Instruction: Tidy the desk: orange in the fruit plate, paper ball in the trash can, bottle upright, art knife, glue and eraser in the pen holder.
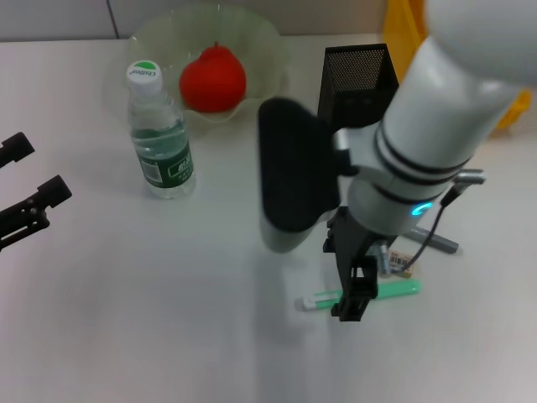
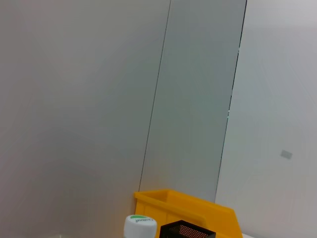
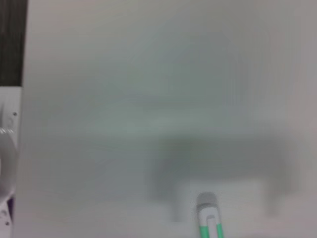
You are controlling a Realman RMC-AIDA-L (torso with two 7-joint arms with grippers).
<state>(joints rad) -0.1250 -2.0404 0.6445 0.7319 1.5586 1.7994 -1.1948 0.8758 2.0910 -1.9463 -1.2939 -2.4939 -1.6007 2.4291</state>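
We find the right gripper (image 1: 357, 294) lowered over the near right part of the desk (image 1: 168, 319), directly above a green-and-white art knife (image 1: 394, 290) that lies flat there. Its jaws are released. Just beside the knife, partly under the arm, we see a small labelled block (image 1: 400, 262) (probably the eraser) and a grey stick (image 1: 443, 244). The right wrist view shows only one end of the knife (image 3: 210, 223) on the desk surface.

The left gripper (image 1: 29, 197) sits parked at the left edge with its jaws released.

The orange (image 1: 213, 79) lies in the fruit plate (image 1: 159, 38). The bottle (image 1: 159, 134) stands upright near the plate. The pen holder (image 1: 359, 80) stands to the plate's right, with the trash can (image 1: 403, 34) behind it.
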